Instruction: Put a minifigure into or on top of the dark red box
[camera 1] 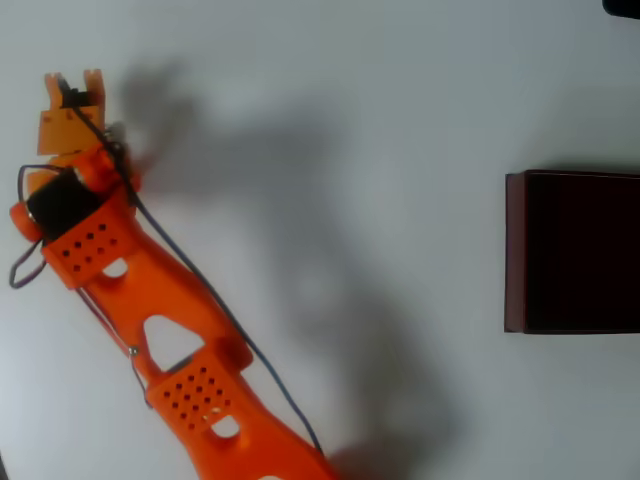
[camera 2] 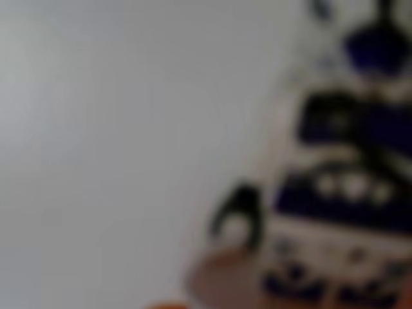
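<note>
In the wrist view the minifigure (camera 2: 347, 193) looms very close and blurred at the right, white with dark blue marks and a black hand. A brownish-orange finger (camera 2: 222, 283) shows blurred just below it. The frames do not show whether the jaws are closed on it. In the overhead view my orange gripper (camera 1: 73, 95) points down at the table's far left, and its body covers whatever lies under it. The dark red box (camera 1: 515, 250) sits at the right edge, open, with a nearly black inside, far from the gripper.
The orange arm (camera 1: 150, 300) runs from the bottom centre up to the top left, with cables along it. White tabletop (camera 1: 350, 200) spans between the arm and the box. A dark object (camera 1: 622, 6) sits at the top right corner.
</note>
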`<state>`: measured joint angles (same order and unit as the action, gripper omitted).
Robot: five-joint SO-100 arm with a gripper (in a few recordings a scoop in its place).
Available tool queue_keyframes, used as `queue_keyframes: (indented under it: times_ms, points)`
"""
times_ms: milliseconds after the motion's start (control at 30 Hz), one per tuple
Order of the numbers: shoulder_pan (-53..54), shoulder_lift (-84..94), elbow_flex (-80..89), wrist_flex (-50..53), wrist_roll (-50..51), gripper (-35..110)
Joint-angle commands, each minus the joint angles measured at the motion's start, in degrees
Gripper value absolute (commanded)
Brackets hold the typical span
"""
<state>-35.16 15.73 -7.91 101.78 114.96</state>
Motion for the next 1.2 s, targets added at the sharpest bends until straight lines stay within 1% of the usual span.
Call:
queue_keyframes:
  times_ms: [0,233,500,733,800,900,1167]
  points:
    - [0.9,0.1,-3.5,0.0,-1.1,20]
    - [1.3,-1.9,-5.4,0.0,-1.8,19]
    - [0.8,-2.7,-5.5,0.0,-1.5,6]
    - [0.5,-2.7,-5.5,0.0,-2.0,3]
    - [1.1,-1.8,-5.4,0.4,-4.3,2]
    - [3.3,2.5,-2.1,0.8,-11.0,1]
    - [11.3,27.8,24.8,1.0,-36.3,1]
